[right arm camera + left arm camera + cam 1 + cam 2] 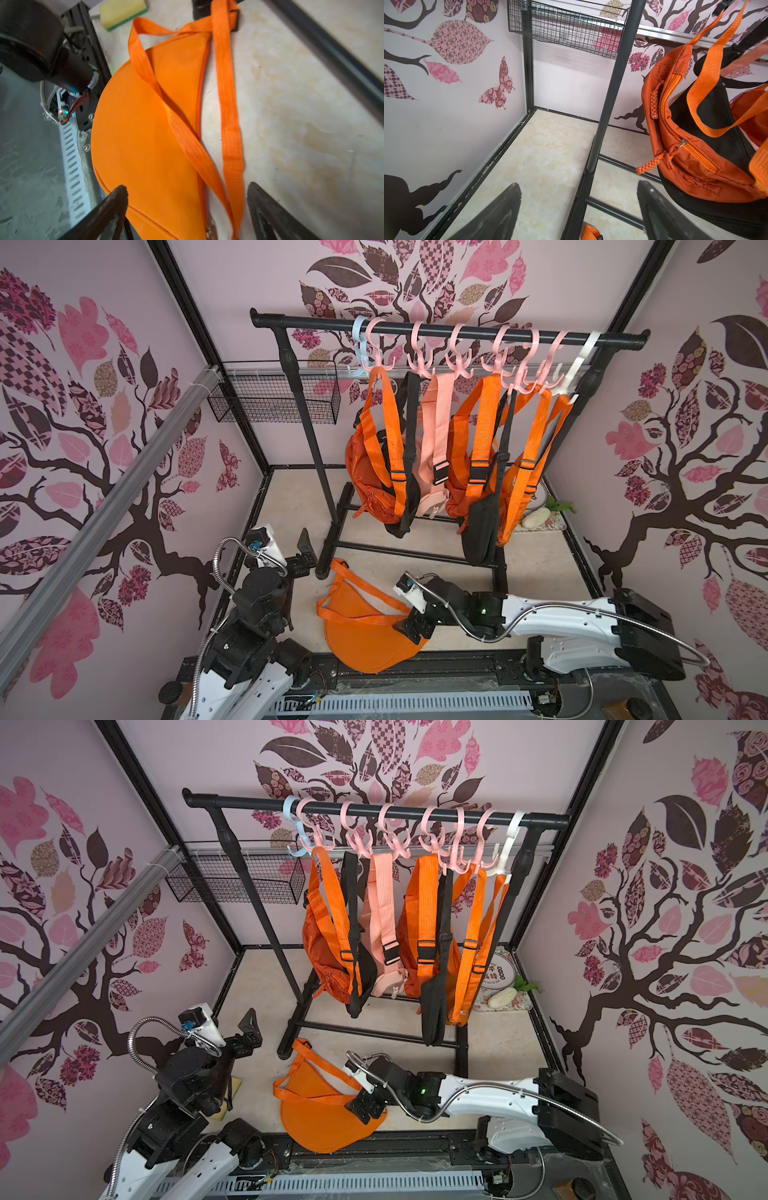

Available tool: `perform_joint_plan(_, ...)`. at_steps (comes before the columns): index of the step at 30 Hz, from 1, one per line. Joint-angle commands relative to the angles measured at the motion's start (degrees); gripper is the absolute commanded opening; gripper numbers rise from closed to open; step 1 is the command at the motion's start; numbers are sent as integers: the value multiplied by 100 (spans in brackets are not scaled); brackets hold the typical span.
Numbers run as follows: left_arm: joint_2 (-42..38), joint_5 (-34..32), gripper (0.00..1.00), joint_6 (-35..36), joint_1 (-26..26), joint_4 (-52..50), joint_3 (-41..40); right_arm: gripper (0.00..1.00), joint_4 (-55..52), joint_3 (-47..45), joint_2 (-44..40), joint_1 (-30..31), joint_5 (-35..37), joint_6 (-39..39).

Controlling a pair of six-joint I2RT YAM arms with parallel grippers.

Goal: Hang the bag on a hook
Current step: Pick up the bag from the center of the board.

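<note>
grasp step: my right gripper (187,186), jaws apart, is over the strap (228,104) of the bag (135,124) lying in front of the rack (316,322); next, pinch that strap.

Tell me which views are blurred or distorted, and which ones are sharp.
In both top views, wide-angle distortion tilts the frame posts; otherwise sharp. In the left wrist view, the hanging bag is crisp. In the right wrist view, the orange bag and rack bar are smeared, likely motion blur.

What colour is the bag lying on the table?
Plain orange: bag and strap alike. The right wrist view shows it best.
</note>
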Motion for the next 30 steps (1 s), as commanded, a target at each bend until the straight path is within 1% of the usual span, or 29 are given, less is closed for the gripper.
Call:
perform_joint_plan(1, -8, -25, 90, 47, -24, 163, -124, 91, 552, 530, 682, 392, 140, -274)
perform_joint_plan(4, -38, -64, 90, 55, -25, 155, -128, 91, 1031, 789, 1379, 398, 207, -416)
perform_joint_plan(9, -57, -80, 90, 91, -32, 184, -169, 89, 1630, 1202, 2237, 394, 1083, -912)
perform_joint_plan(11, -48, -82, 90, 108, -28, 188, -168, 89, 1900, 1333, 2472, 387, 1134, -1130)
perform_joint_plan(13, -32, -122, 90, 115, -30, 191, -168, 87, 1814, 1565, 2779, 374, 1230, -1273)
perform_joint_plan(16, -56, -138, 90, 132, -30, 184, -175, 74, 1777, 1691, 3096, 329, 1023, -1367)
perform_joint_plan(18, -68, -143, 90, 143, -29, 180, -184, 62, 1932, 1584, 3134, 326, 828, -1382)
perform_joint_plan(21, -52, -127, 90, 142, -31, 193, -190, 48, 2005, 1563, 3203, 327, 605, -1423)
perform_joint_plan(24, -2, -105, 90, 152, -36, 172, -177, 23, 1840, 1658, 3248, 327, 713, -1503)
perform_joint_plan(28, -29, 28, 90, 210, -32, 208, -217, 2, 1581, 1608, 2758, 327, 825, -1699)
perform_joint_plan(29, -24, 155, 90, 242, -39, 206, -229, 0, 1449, 1606, 2547, 322, 902, -1755)
perform_joint_plan(30, -25, 284, 90, 280, -57, 220, -238, 0, 1330, 1599, 2341, 310, 937, -1817)
